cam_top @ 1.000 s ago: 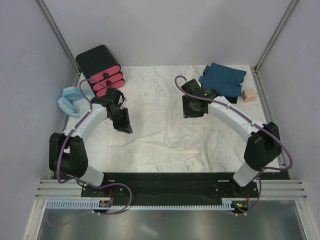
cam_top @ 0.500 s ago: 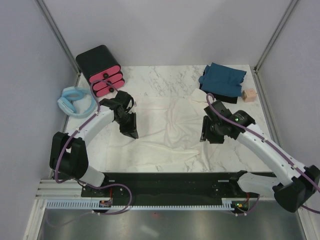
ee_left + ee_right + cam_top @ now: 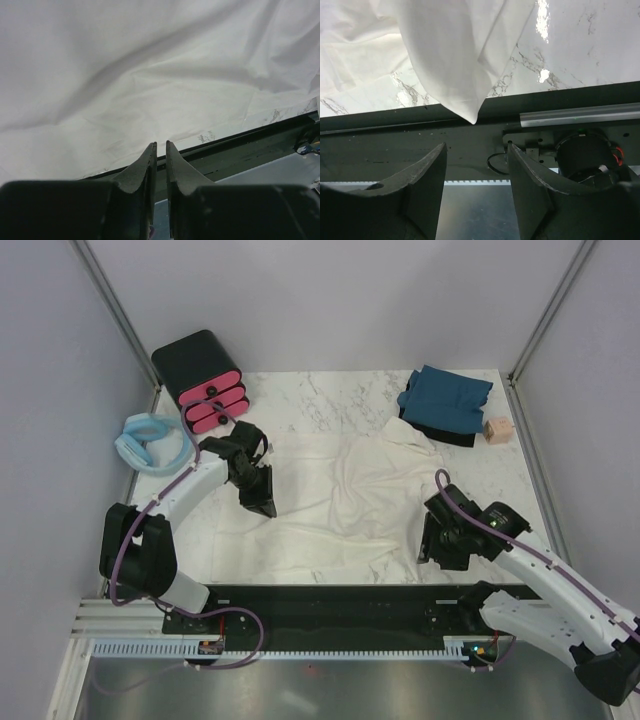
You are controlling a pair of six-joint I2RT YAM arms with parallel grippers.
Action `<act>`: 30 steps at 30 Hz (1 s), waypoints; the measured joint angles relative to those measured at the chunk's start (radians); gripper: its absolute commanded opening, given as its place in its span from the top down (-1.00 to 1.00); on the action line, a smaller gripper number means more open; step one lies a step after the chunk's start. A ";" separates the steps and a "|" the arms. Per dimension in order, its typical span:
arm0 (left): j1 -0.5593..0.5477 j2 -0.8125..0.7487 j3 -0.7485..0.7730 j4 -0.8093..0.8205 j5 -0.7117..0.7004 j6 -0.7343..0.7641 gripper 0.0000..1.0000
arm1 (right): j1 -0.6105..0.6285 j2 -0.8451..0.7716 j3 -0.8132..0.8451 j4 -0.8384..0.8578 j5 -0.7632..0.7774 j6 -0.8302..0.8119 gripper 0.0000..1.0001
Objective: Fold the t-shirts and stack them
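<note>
Left gripper (image 3: pixel 160 150) has its two dark fingers drawn almost together, with only a thin slit between them and no cloth seen in it. It hangs over the 9 o'clock part of the cream-white t-shirt (image 3: pixel 340 490); the tips do not touch the fabric. Right gripper (image 3: pixel 477 148) stands spread wide with nothing between the fingers, at about 4 o'clock of that shirt and just off its edge.

A pointed corner of the white shirt droops past the near edge of the table (image 3: pixel 320 400) in the right wrist view. From above, each gripper's tips show past its body, and the right arm is cut off at the frame's lower corner.

The white shirt is thin, soft and rumpled, spread over the middle of the glossy marble-patterned top. The dark teal-blue t-shirt (image 3: pixel 445 398) lies bunched at 1 o'clock, with a dark strip under its near side that is hard to make out.
</note>
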 measured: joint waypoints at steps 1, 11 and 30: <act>0.000 0.000 0.000 -0.001 0.000 0.000 0.62 | 0.000 0.000 -0.003 0.008 -0.002 0.003 -0.21; 0.000 -0.001 0.020 -0.010 0.000 0.000 0.62 | 0.002 0.159 -0.047 0.095 -0.055 -0.001 -0.25; 0.000 -0.001 0.020 -0.025 -0.001 0.000 0.64 | 0.020 0.219 -0.129 0.161 -0.127 -0.025 -0.29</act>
